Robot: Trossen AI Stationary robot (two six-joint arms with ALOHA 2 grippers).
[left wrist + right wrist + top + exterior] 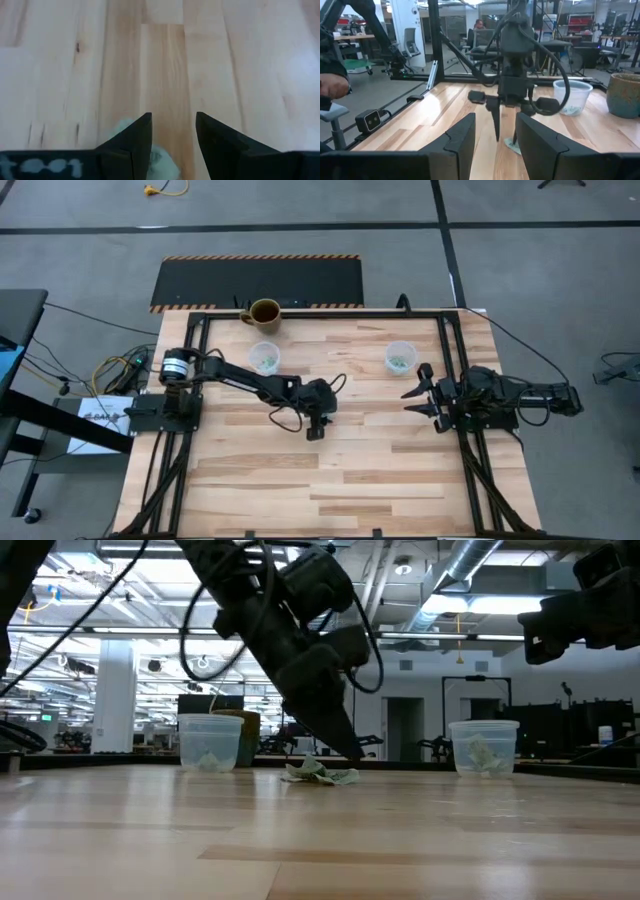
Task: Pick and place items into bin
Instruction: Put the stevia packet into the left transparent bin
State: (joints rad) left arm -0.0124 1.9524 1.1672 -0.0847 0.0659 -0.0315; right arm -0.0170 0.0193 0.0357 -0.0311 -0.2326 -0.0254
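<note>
My left gripper (172, 131) has its fingers apart, tips down at the wooden table (380, 480) near its middle. A light-green wrapped candy (322, 773) lies on the table just below the fingertips, partly behind one finger in my wrist view, not gripped. Two clear plastic cups stand toward the far edge, the left cup (264, 357) and the right cup (400, 357), each holding green and white pieces. A brown mug (264, 313) stands beyond the left cup. My right gripper (424, 394) hangs raised at the right side, fingers apart, holding nothing.
</note>
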